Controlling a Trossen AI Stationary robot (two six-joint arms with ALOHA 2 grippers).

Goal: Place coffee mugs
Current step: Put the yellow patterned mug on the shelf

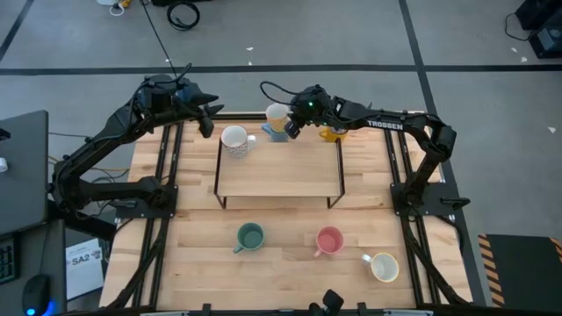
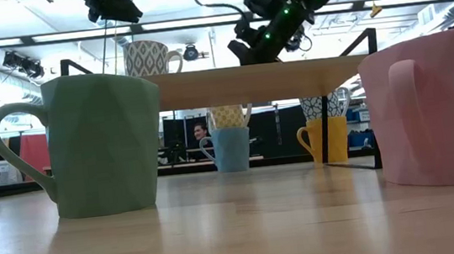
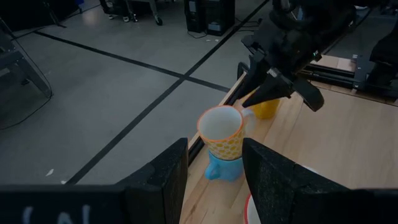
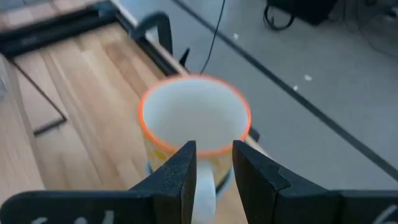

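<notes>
**Stacked mug approached by its handle**

The right pincer (image 1: 290, 125) is poised at the far edge of the worktop (image 1: 281, 263), at about 12 o'clock in the high view, with its fingers parted a little on either side of the handle of the orange-rimmed cream mug (image 4: 193, 134). No firm contact can be confirmed, so the pincer is judged open, not yet clamped. That mug is seated on top of the blue mug (image 2: 231, 149), just behind the small wooden shelf (image 1: 279, 175).

The remaining mugs are spread about: the white patterned mug (image 1: 234, 140) on the shelf at 11 o'clock, the yellow mug (image 2: 329, 140) at 1 o'clock behind the shelf with a patterned mug (image 2: 324, 105) stacked in it, the green mug (image 1: 250, 236) and pink mug (image 1: 329, 240) near 6 o'clock, and a cream mug (image 1: 385, 266) at 5 o'clock.

The left pincer (image 1: 206, 121) is held open above the far left corner, at 11 o'clock, empty.

The ware is judged rigid, glazed and slippery, moderately heavy, and liable to chip. A grip on the thin handle is expected to let the mug swing; the lift should be straight, so that the blue mug beneath is not dragged.
</notes>
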